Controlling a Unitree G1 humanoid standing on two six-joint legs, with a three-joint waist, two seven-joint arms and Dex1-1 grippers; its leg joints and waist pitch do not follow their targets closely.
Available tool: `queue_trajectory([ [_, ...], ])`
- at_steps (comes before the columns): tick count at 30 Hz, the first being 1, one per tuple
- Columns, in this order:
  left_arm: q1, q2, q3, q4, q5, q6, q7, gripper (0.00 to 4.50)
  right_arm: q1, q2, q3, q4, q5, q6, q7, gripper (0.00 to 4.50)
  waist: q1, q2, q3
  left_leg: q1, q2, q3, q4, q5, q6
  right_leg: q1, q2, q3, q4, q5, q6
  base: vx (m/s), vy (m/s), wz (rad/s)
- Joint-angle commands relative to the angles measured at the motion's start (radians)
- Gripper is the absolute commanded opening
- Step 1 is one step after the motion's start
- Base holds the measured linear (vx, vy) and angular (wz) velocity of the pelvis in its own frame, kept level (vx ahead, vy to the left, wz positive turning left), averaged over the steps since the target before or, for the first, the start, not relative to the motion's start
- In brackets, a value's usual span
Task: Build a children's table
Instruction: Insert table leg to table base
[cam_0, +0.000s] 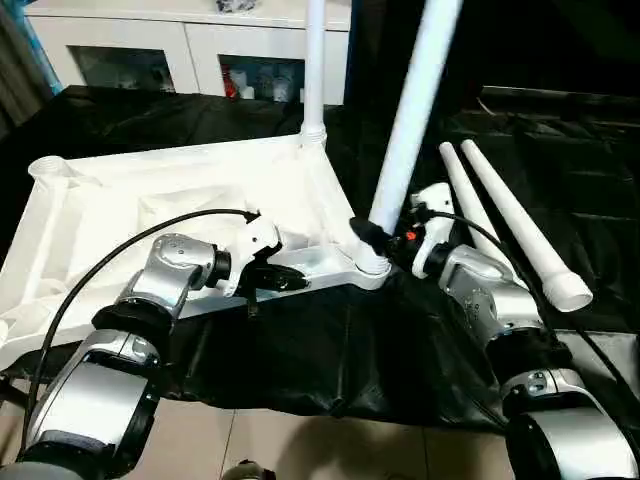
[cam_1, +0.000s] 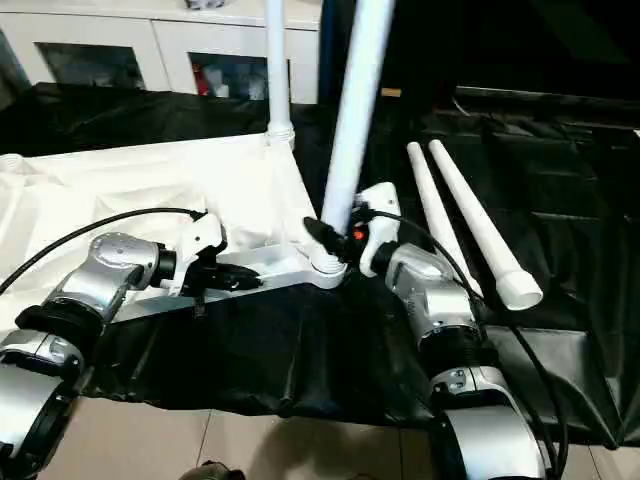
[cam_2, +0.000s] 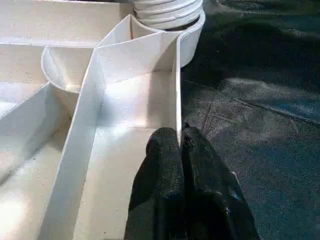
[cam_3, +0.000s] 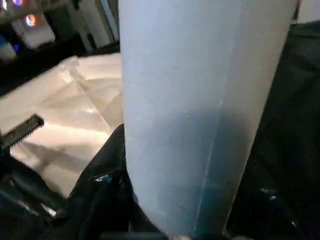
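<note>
Tabletop (cam_0: 200, 200), upside down with its ribbed underside showing, is lying across the black-covered desk (cam_0: 560, 140), near the front edge. One leg (cam_0: 315, 60) is already standing upright in the far corner socket. A second leg (cam_0: 410, 110) is sitting in the near corner socket (cam_0: 370, 262) and leaning noticeably, with the right tool (cam_0: 385, 240) closed around its base. The left tool (cam_2: 181, 150) is pinching the tabletop's thin rim, fingers clamped on the wall beside that socket.

From here, I'd judge the leaning leg is the worry: if it is being pressed or turned while tilted, it may be binding in the socket or popping out. The rim grip is narrow, so the tabletop could be sliding or lifting under any sideways push. Two spare legs (cam_0: 515, 225) are lying just beside the right arm and could be getting knocked off.
</note>
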Motion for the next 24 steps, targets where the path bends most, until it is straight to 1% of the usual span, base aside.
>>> queue_trajectory([
  [1,0.015,-0.022,-0.010,-0.015,0.004,0.009,0.002,0.00,0.021,0.011,-0.018,0.002,0.023,-0.019,0.000,1.90,0.006,-0.004,-0.076,0.024,0.074,-0.024,-0.069,-0.093,0.066,0.047,-0.086,0.039,-0.055,0.026,-0.324,0.000,0.000,0.00],
  [2,0.015,-0.022,-0.010,-0.015,0.004,0.009,0.003,0.00,0.022,0.012,-0.019,0.003,0.023,-0.020,0.001,1.90,0.006,-0.005,-0.076,0.024,0.074,-0.024,-0.069,-0.094,0.065,0.048,-0.087,0.040,-0.055,0.024,-0.322,0.000,0.000,0.00],
  [3,0.013,-0.027,-0.008,-0.016,0.006,0.012,0.014,0.00,0.044,0.016,-0.027,0.002,0.027,-0.036,0.010,1.90,0.007,-0.004,-0.077,0.024,0.074,-0.024,-0.070,-0.097,0.062,0.047,-0.087,0.039,-0.055,0.020,-0.320,0.000,0.000,0.00],
  [5,0.011,-0.029,-0.007,-0.014,0.007,0.012,0.018,0.00,0.060,0.019,-0.030,0.002,0.027,-0.047,0.015,1.90,0.007,-0.004,-0.076,0.024,0.074,-0.025,-0.070,-0.099,0.061,0.047,-0.088,0.040,-0.056,0.019,-0.318,0.000,0.000,0.00],
  [7,0.009,-0.031,-0.005,-0.008,0.011,0.012,0.035,0.00,0.087,0.025,-0.038,0.003,0.031,-0.070,0.016,1.90,0.009,-0.001,-0.075,0.026,0.075,-0.025,-0.072,-0.110,0.060,0.044,-0.087,0.040,-0.058,0.009,-0.316,0.000,0.000,0.00],
  [8,0.006,-0.031,-0.004,0.000,0.017,0.007,0.049,0.00,0.112,0.032,-0.047,0.005,0.034,-0.093,0.019,1.90,0.010,0.000,-0.076,0.027,0.075,-0.026,-0.072,-0.115,0.056,0.045,-0.088,0.040,-0.058,0.005,-0.315,0.000,0.000,0.00],
  [9,0.004,-0.031,-0.003,0.003,0.018,0.006,0.052,0.00,0.129,0.036,-0.049,0.006,0.030,-0.117,0.015,1.90,0.011,-0.001,-0.075,0.027,0.075,-0.025,-0.073,-0.121,0.055,0.043,-0.088,0.041,-0.061,0.002,-0.313,0.000,0.000,0.00],
  [11,0.003,-0.032,-0.002,0.005,0.018,0.006,0.053,0.00,0.138,0.038,-0.049,0.008,0.027,-0.131,0.012,1.90,0.013,-0.002,-0.075,0.026,0.075,-0.026,-0.074,-0.123,0.054,0.045,-0.089,0.040,-0.061,-0.001,-0.309,0.000,0.000,0.00],
  [13,0.000,-0.031,-0.002,0.008,0.020,0.006,0.057,0.00,0.165,0.041,-0.043,0.001,0.005,-0.187,-0.003,1.90,0.014,-0.001,-0.075,0.028,0.075,-0.027,-0.076,-0.130,0.047,0.043,-0.089,0.040,-0.063,-0.013,-0.305,0.000,0.000,0.00],
  [14,0.000,-0.030,-0.003,0.008,0.021,0.006,0.056,0.00,0.174,0.040,-0.037,-0.006,-0.006,-0.203,-0.009,1.90,0.014,-0.002,-0.075,0.027,0.074,-0.027,-0.075,-0.131,0.047,0.044,-0.089,0.041,-0.063,-0.012,-0.305,0.000,0.000,0.00],
  [15,0.001,-0.029,-0.003,0.007,0.021,0.006,0.055,0.00,0.181,0.035,-0.021,-0.017,-0.030,-0.224,-0.024,1.90,0.015,-0.001,-0.074,0.028,0.074,-0.028,-0.076,-0.133,0.047,0.044,-0.089,0.041,-0.063,-0.011,-0.303,0.000,0.000,0.00],
  [16,0.001,-0.029,-0.003,0.007,0.022,0.006,0.055,0.00,0.181,0.034,-0.019,-0.018,-0.033,-0.226,-0.026,1.90,0.014,-0.001,-0.075,0.027,0.074,-0.028,-0.077,-0.130,0.046,0.044,-0.088,0.041,-0.063,-0.011,-0.301,0.000,0.000,0.00],
  [17,0.001,-0.028,-0.003,0.007,0.022,0.006,0.053,0.00,0.184,0.031,-0.010,-0.023,-0.046,-0.235,-0.034,1.90,0.014,0.000,-0.075,0.027,0.073,-0.028,-0.077,-0.130,0.045,0.044,-0.088,0.040,-0.063,-0.011,-0.300,0.000,0.000,0.00],
  [18,0.003,-0.026,-0.003,0.005,0.025,0.004,0.049,0.00,0.183,0.025,0.011,-0.041,-0.073,-0.243,-0.048,1.89,0.013,0.001,-0.073,0.028,0.073,-0.028,-0.078,-0.138,0.041,0.043,-0.087,0.041,-0.065,-0.021,-0.296,0.000,0.000,0.00],
  [19,0.003,-0.024,-0.004,0.002,0.026,0.002,0.046,0.00,0.177,0.019,0.030,-0.047,-0.096,-0.244,-0.057,1.89,0.011,0.000,-0.072,0.027,0.073,-0.030,-0.080,-0.141,0.036,0.044,-0.086,0.040,-0.066,-0.031,-0.292,0.000,0.000,0.00],
  [21,0.004,-0.022,-0.007,-0.001,0.030,-0.001,0.040,0.00,0.166,0.014,0.053,-0.057,-0.121,-0.241,-0.054,1.89,0.008,-0.001,-0.072,0.028,0.072,-0.029,-0.081,-0.155,0.030,0.044,-0.085,0.042,-0.068,-0.044,-0.287,0.000,0.000,0.00],
  [23,0.003,-0.021,-0.008,-0.002,0.031,-0.002,0.038,0.00,0.162,0.014,0.059,-0.059,-0.126,-0.240,-0.051,1.89,0.007,0.000,-0.071,0.029,0.072,-0.029,-0.081,-0.165,0.028,0.044,-0.087,0.043,-0.070,-0.053,-0.287,0.000,0.000,0.00],
  [24,0.005,-0.017,-0.014,-0.006,0.036,-0.006,0.029,0.00,0.140,0.011,0.080,-0.054,-0.141,-0.216,-0.044,1.89,0.006,-0.001,-0.071,0.028,0.073,-0.031,-0.082,-0.168,0.028,0.045,-0.087,0.043,-0.070,-0.058,-0.287,0.000,0.000,0.00],
])
